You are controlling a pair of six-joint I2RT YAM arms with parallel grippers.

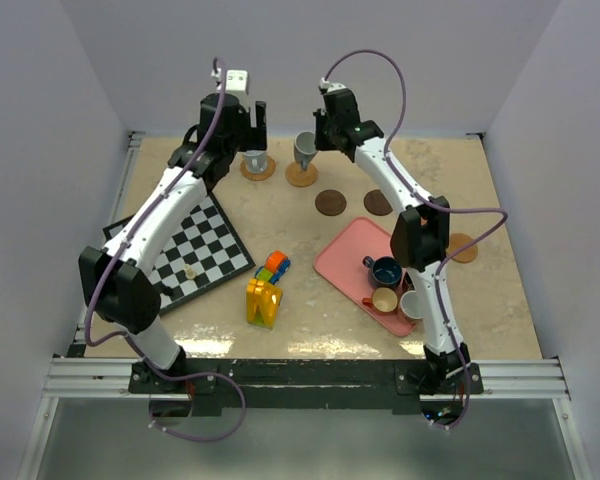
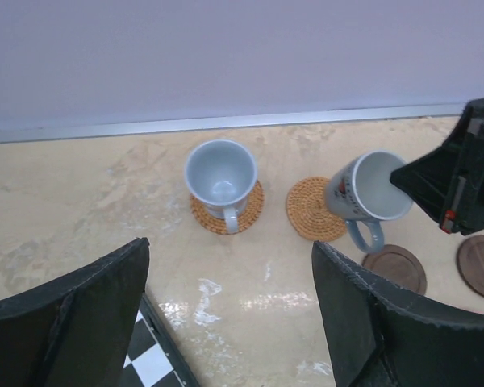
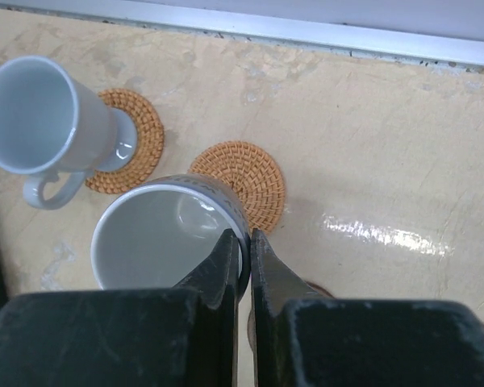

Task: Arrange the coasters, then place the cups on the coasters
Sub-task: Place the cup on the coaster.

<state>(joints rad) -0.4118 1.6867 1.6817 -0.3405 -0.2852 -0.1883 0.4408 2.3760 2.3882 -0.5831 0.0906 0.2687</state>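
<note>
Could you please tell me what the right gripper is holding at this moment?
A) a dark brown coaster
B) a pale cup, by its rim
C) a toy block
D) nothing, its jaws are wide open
B: in the right wrist view the right gripper is pinched shut on the rim of the pale cup, with an orange woven coaster just beyond it.

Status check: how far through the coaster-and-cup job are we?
Done: one pale blue cup stands on a woven tan coaster. In hand: the right pincer grips a second pale cup by its rim at the next woven coaster. To do: cups on the pink tray need placing on coasters.
</note>
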